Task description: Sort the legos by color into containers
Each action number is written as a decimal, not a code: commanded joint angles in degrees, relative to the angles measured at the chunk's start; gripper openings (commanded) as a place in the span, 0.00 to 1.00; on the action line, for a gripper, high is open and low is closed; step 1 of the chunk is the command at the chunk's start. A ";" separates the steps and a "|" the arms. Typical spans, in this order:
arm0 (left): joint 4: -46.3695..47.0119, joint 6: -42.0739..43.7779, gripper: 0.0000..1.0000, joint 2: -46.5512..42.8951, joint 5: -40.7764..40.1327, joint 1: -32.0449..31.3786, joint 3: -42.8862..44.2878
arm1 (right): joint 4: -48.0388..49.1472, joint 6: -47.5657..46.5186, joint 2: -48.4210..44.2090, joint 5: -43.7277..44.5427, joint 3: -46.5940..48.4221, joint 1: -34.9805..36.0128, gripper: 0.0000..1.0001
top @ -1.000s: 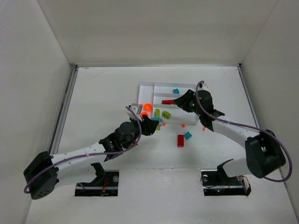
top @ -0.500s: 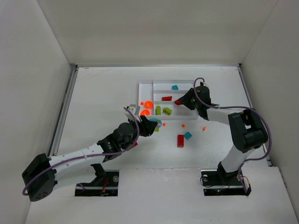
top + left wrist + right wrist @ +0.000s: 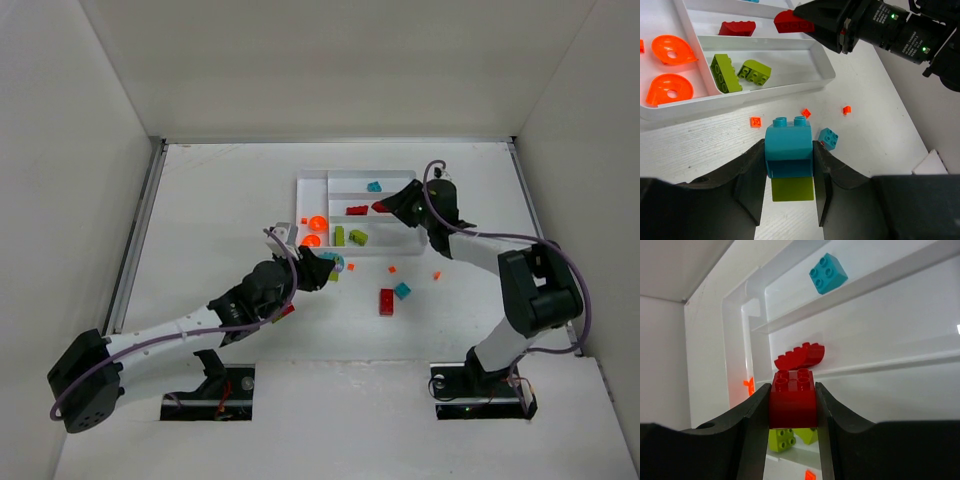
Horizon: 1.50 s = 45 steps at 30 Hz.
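My left gripper [image 3: 326, 268] is shut on a teal-blue brick [image 3: 788, 145] just in front of the white tray [image 3: 398, 243]. A lime green piece [image 3: 792, 189] shows under that brick; I cannot tell if it is attached. My right gripper [image 3: 383, 208] is shut on a red brick [image 3: 792, 399] above the tray's middle slot, where a red curved brick [image 3: 801, 355] lies. The far slot holds a teal brick [image 3: 828, 273]. The near slot holds two lime green bricks [image 3: 740, 72]. The narrow side section holds two orange round pieces [image 3: 670, 70].
A red brick [image 3: 386, 301] and a teal brick [image 3: 402, 290] lie loose on the table in front of the tray. Small orange bits [image 3: 392, 268] are scattered near them. White walls close in the table on three sides.
My right gripper has moved a little toward the far side with the red brick, and the right arm's elbow has swung. My left gripper has hardly moved.
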 commanded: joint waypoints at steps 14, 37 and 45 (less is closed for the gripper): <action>-1.34 -3.21 0.23 1.36 0.94 3.81 6.38 | -1.94 -3.63 5.75 5.94 9.94 -1.69 0.70; 3.32 -22.82 0.23 5.93 11.93 13.39 7.53 | 15.46 -6.01 -28.02 -1.52 -18.03 29.42 0.81; 2.70 -22.73 0.22 5.49 11.05 12.16 6.30 | 11.33 -9.26 -24.15 -1.08 -12.57 31.36 0.78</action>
